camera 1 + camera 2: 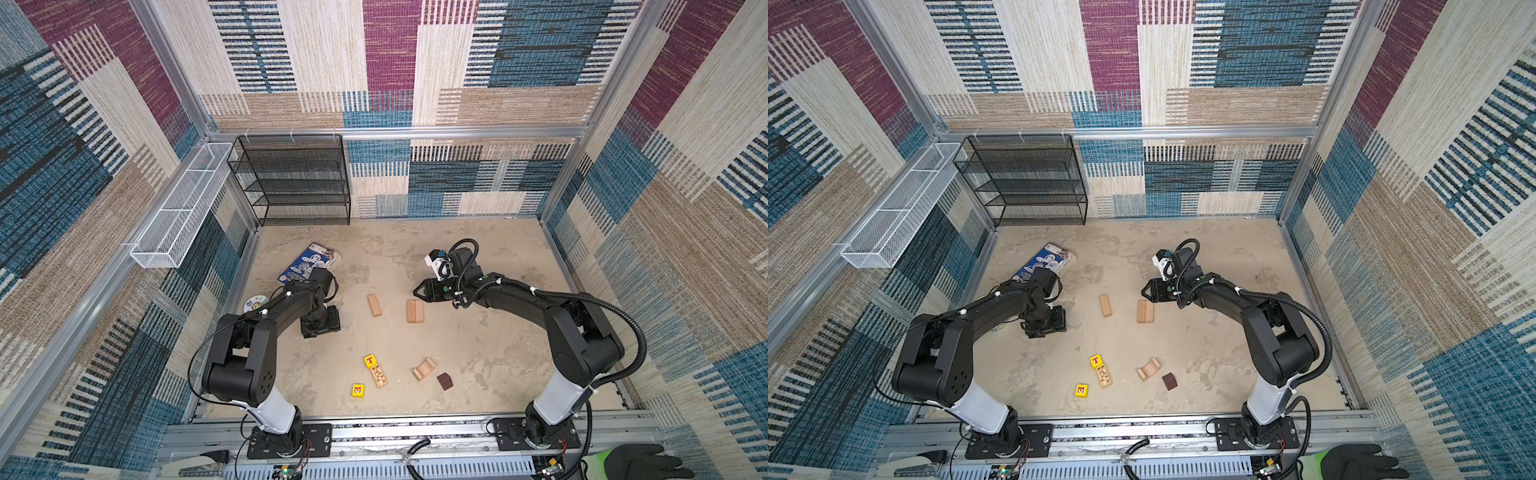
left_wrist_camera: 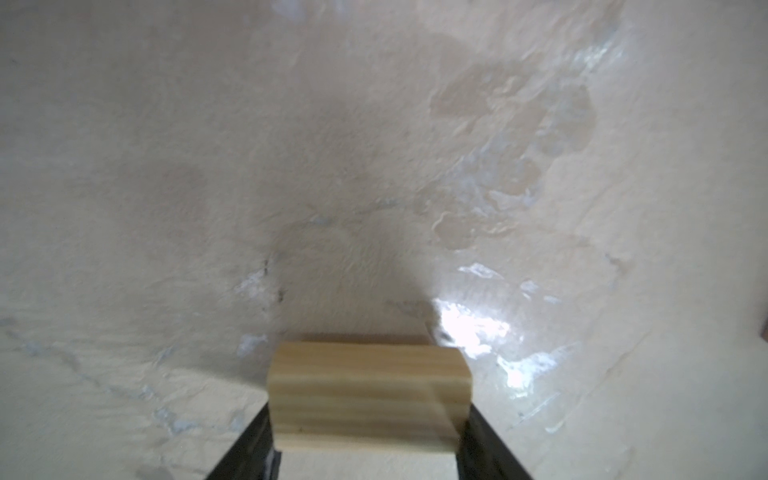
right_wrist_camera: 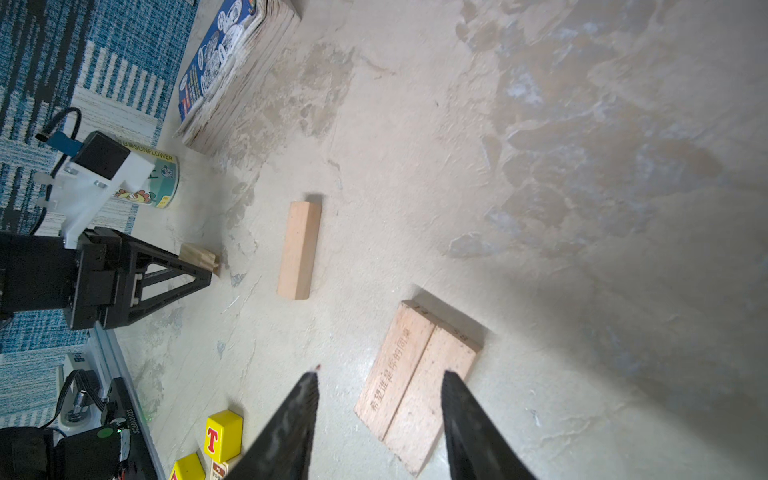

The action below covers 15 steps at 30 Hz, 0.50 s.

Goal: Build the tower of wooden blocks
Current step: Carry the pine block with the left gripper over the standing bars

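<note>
Wood blocks for the tower lie loose on the mottled beige table (image 1: 498, 353), none set on another. Farthest left, close to the wall, sit a round printed tin (image 1: 252, 302) and, beyond it, a blue printed packet (image 1: 309, 262), both partly covered by my left arm (image 1: 266, 324) in a top view. My left gripper (image 2: 369, 409) points down and is clamped on a pale block (image 2: 368, 374). The left wrist view shows a black finger (image 2: 249, 449) against each side of it. The right wrist view shows the block low at my fingertips, but I cannot tell whether it touches the table.

Right of that, a single pale bar (image 1: 374, 305) lies flat on its own. Nearer my bases there is a small yellow cube (image 1: 358, 390), and just beside it a yellow T cube (image 1: 370, 360) touches the end of a printed bar (image 1: 379, 376).

Further right, two pale bars (image 1: 415, 311) lie side by side with long faces touching, one carrying printed characters. My right gripper (image 1: 417, 292) hovers just past their far end, jaws parted and holding nothing. In the right wrist view the pair shows between my two fingers. Nearer my bases lie an arch (image 1: 424, 369), its hollow showing from above, and close beside it on the right a dark brown cube (image 1: 444, 381)
</note>
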Motion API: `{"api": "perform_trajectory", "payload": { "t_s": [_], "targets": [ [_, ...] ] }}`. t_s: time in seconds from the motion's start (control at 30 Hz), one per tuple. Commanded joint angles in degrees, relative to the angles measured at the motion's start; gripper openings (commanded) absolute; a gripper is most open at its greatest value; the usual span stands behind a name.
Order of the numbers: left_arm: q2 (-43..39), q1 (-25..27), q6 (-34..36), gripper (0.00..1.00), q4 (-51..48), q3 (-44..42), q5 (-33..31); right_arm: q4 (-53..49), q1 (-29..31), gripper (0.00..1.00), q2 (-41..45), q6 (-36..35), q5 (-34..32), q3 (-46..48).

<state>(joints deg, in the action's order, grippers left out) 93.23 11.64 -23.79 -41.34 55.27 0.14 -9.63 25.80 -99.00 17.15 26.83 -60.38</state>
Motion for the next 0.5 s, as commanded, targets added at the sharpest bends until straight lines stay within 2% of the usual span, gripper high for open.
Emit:
{"api": "perform_trajectory", "payload": {
  "t_s": [0.0,0.17,0.27,0.47],
  "targets": [
    [-0.8,0.0,0.9,0.49,-0.5,-0.1,-0.6,1.4,0.1,0.51,0.4,0.6,0.5,0.3],
    [-4.6,1.0,-0.6,0.49,-1.3,1.3,0.4,1.2,0.1,0.51,1.2,0.6,0.0,0.3],
    [-7.3,3.3,-2.5,0.5,-1.4,3.5,1.3,1.4,0.1,0.51,1.5,0.8,-0.6,0.2],
    [-5.6,12.6,-6.2,0.5,-2.9,11.4,0.5,2.3,0.1,0.51,1.8,1.8,-1.0,0.0]
  ]
}}
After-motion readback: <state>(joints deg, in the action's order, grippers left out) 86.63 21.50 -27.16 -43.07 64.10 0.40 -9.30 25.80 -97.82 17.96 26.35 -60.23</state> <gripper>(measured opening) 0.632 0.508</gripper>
